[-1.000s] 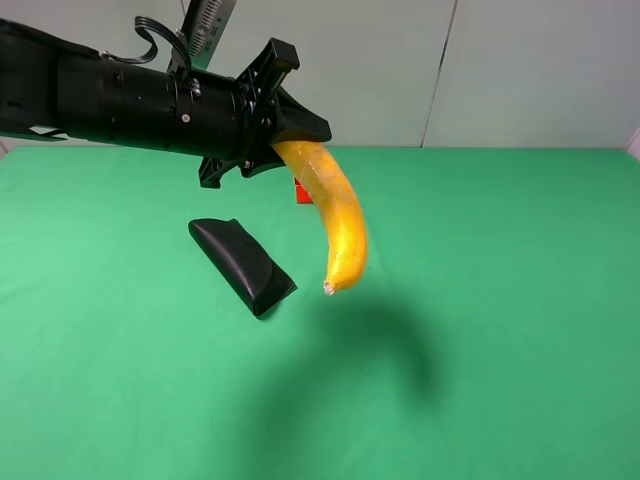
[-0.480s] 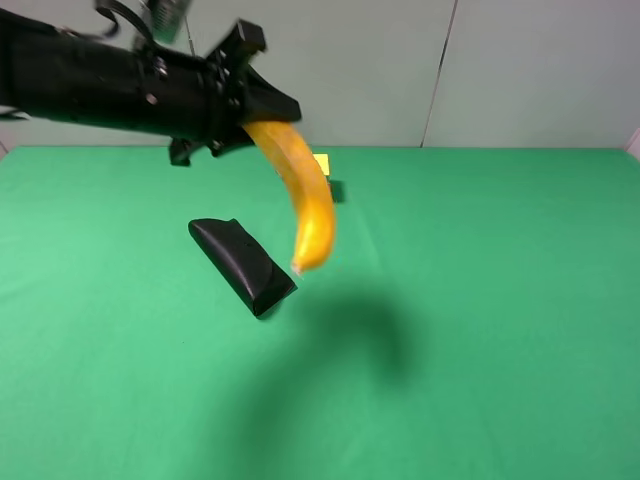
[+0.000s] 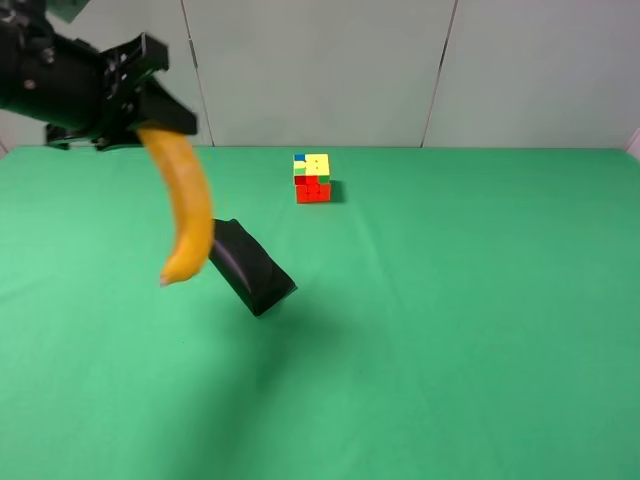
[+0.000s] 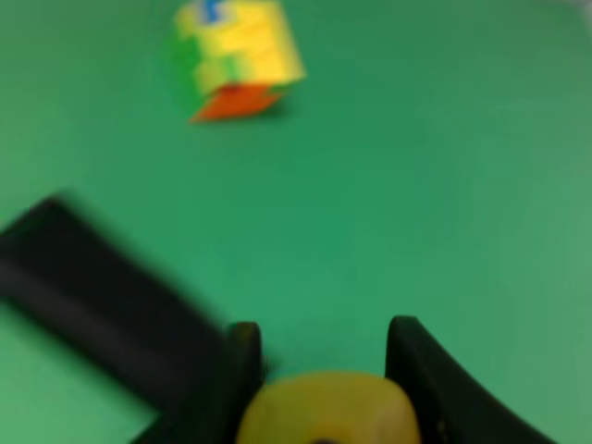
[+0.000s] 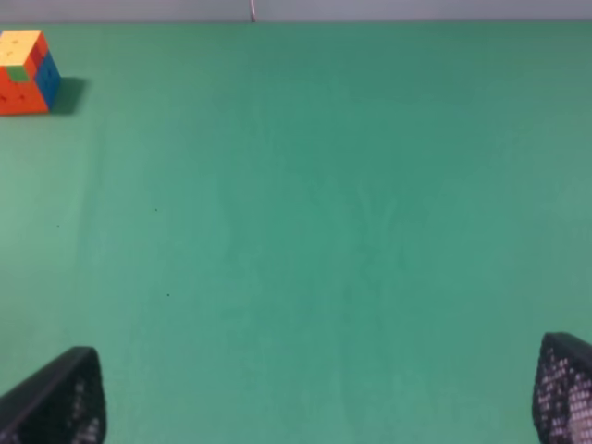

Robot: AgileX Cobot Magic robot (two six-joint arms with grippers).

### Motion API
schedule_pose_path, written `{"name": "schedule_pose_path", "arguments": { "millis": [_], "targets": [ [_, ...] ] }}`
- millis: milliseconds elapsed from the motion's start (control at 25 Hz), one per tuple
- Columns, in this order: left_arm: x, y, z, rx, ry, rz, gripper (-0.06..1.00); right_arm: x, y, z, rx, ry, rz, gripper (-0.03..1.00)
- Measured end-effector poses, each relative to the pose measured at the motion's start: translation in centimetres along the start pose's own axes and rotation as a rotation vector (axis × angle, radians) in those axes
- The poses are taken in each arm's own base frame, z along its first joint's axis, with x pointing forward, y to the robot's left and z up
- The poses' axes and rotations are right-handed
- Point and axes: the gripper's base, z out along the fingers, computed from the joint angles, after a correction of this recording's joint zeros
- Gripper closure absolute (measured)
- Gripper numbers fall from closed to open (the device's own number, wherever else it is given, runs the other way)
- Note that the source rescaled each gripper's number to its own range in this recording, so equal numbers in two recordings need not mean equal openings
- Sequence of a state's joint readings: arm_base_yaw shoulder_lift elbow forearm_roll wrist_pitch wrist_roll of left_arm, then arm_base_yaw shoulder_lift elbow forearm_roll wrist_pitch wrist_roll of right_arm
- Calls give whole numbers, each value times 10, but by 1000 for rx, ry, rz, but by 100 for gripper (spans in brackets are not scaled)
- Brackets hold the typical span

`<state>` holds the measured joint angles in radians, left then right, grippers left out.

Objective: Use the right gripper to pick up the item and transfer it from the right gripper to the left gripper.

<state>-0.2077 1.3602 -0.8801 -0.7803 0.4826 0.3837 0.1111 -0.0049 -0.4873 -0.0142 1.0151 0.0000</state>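
Note:
The yellow banana (image 3: pixel 185 215) hangs down from my left gripper (image 3: pixel 150 115) at the upper left of the exterior view, well above the green table. The gripper is shut on the banana's upper end, and its lower tip hangs to the left of the black case. In the left wrist view the banana's end (image 4: pixel 324 412) sits between the two black fingers (image 4: pixel 242 370). My right gripper (image 5: pixel 310 398) is open and empty, with its fingertips wide apart over bare green cloth. It is out of the exterior view.
The black case (image 3: pixel 255 270) lies on the green table (image 3: pixel 480 320) left of centre; it also shows in the left wrist view (image 4: pixel 102 296). A multicoloured puzzle cube (image 3: pixel 312 177) stands towards the back and shows in both wrist views (image 4: pixel 236 55) (image 5: pixel 26 71).
My left arm has swung to the left with the banana in it, from over the middle to the far left. The puzzle cube is now uncovered.

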Motion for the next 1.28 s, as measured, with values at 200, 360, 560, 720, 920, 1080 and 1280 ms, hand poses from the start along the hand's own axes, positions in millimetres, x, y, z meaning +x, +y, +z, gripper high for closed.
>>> {"name": "schedule_pose_path", "arguments": {
  "millis": [200, 360, 560, 720, 920, 1080, 1280],
  "targets": [
    [3, 31, -12, -194, 75, 20, 94, 0, 0, 0, 0, 0, 0, -3],
    [2, 52, -21, -307, 107, 40, 94, 0, 0, 0, 0, 0, 0, -3],
    [-3, 69, -28, -378, 95, 38, 94, 0, 0, 0, 0, 0, 0, -3],
    [-21, 77, -14, -387, 115, 34, 94, 0, 0, 0, 0, 0, 0, -3],
    [-46, 89, 13, -384, 173, 24, 94, 0, 0, 0, 0, 0, 0, -3],
    [-61, 101, 36, -378, 237, 10, 94, 0, 0, 0, 0, 0, 0, -3],
    [-71, 116, 64, -368, 329, -13, 94, 0, 0, 0, 0, 0, 0, -3]
  ]
}}
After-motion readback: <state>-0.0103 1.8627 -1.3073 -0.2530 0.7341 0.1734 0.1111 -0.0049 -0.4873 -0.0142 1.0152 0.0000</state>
